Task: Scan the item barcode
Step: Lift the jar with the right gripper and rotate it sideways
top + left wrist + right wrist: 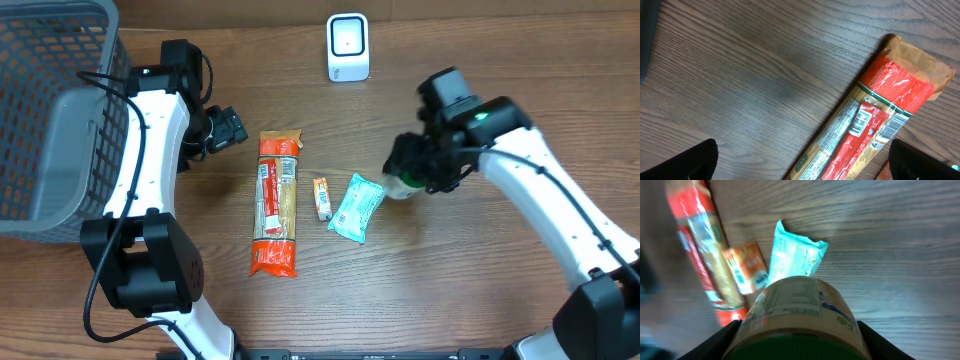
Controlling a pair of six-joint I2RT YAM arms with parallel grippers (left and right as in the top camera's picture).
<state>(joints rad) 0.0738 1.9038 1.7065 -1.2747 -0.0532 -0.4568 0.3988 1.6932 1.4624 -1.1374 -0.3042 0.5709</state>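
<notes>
Grasp step: right fingers (722,340) pinch green-lidded labelled jar (800,310) between them; left fingers (687,162) spread, idle. Next: carry jar, barcode facing white box scanner (347,47).

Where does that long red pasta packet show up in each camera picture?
Overhead: the pasta packet lies lengthwise, left of centre.
Left wrist: the pasta packet runs diagonally across the right half, barcode label showing.
Right wrist: the pasta packet is blurred along the left edge, beyond the jar.
Shared landmark: the small orange box beside it, also in the right wrist view.
</notes>
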